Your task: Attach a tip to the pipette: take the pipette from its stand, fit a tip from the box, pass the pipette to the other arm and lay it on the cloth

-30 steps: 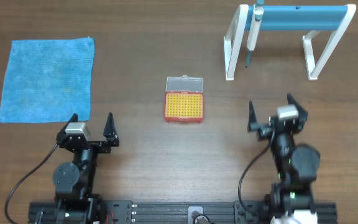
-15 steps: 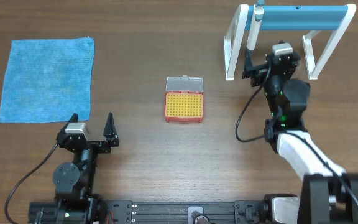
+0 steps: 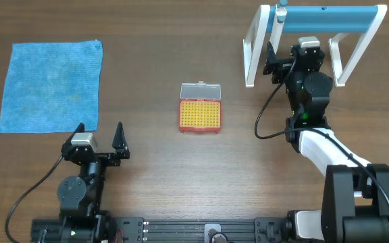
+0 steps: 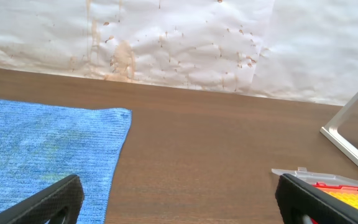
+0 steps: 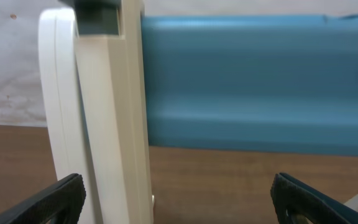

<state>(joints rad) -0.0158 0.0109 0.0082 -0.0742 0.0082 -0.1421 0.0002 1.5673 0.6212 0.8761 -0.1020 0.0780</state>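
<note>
a: pipette (image 3: 279, 23) whereabouts?
b: hanging upright at the left end of the stand (image 3: 326, 15), not taken.
a: right gripper (image 3: 290, 52)?
b: up at the stand, fingers spread wide, pipette between them (close to one finger), no grip on it.
a: left gripper (image 3: 100, 131)?
b: spread wide as well, low near the cloth (image 3: 51, 86); tip box (image 3: 200, 108) mid-table, lid open.

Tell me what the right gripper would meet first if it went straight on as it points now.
Probably the pipette, hanging just ahead within the span of the open right gripper, nearer one finger. The stand's blue bar lies behind it; depth is unclear.
</note>
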